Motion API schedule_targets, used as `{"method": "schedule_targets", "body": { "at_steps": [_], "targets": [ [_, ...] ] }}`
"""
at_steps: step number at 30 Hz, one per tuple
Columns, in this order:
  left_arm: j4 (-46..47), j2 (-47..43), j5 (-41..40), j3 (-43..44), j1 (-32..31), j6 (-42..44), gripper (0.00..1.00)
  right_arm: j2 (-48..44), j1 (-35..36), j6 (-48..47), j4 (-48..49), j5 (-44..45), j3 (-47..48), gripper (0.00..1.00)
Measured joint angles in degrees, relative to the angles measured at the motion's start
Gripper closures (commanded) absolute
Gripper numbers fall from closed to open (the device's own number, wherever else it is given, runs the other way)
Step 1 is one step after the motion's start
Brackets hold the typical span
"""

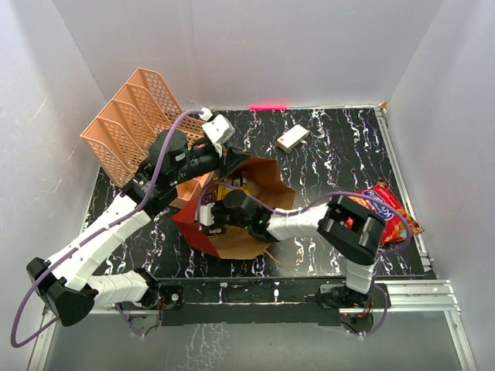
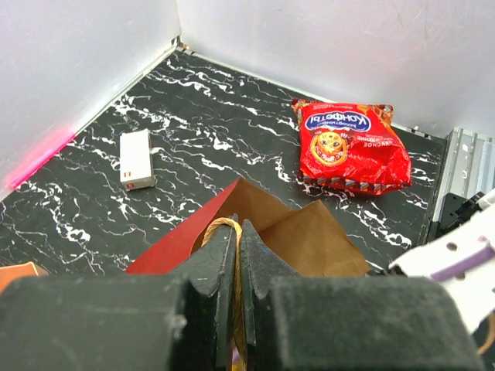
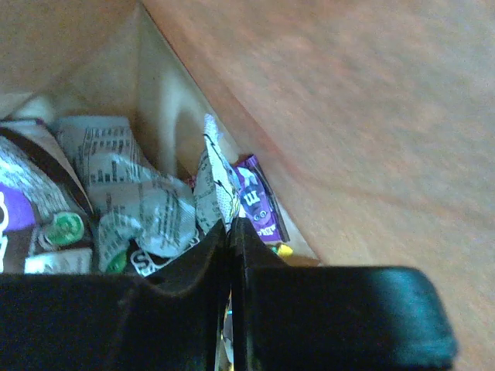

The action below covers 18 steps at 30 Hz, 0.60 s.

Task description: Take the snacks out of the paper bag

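The dark red paper bag (image 1: 203, 236) stands open at the table's middle, brown kraft inside (image 2: 309, 236). My left gripper (image 1: 230, 165) is at the bag's far rim, shut on its thin cord handle (image 2: 220, 226), as the left wrist view (image 2: 238, 229) shows. My right gripper (image 1: 207, 214) reaches down inside the bag. In the right wrist view it (image 3: 230, 225) is shut on the edge of a crinkly pale wrapper (image 3: 214, 182). Beside it lie a purple-faced wrapper (image 3: 259, 202) and other crumpled wrappers (image 3: 124, 182). The large red cookie packet (image 1: 384, 209) lies on the table at right, outside the bag (image 2: 349, 147).
A peach lattice file tray (image 1: 133, 122) stands at the back left, close to the left arm. A small white box (image 1: 292, 137) lies at the back middle, also in the left wrist view (image 2: 136, 159). White walls enclose the table; a metal rail (image 1: 418, 292) runs along the near edge.
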Motion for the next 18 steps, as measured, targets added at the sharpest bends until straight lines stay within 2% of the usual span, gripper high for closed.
{"method": "schedule_targets", "body": {
  "at_steps": [4,9,12,18],
  "targets": [
    [-0.9,0.4,-0.9,0.0,0.0,-0.2,1.0,4.5,2.3,2.7,3.9,1.2,2.0,0.92],
    [-1.2,0.0,-0.4,-0.4,0.0,-1.8,1.0,4.9,2.4,4.6,7.3,3.2,1.6,0.92],
    [-0.8,-1.2,1.7,-1.7,0.0,-4.1,1.0,1.4,2.4,4.6,7.7,3.7,-2.9,0.92],
    [1.0,-5.2,5.6,-6.4,0.0,-11.5,1.0,-11.8,2.2,2.4,1.6,1.3,-10.5,0.92]
  ]
}}
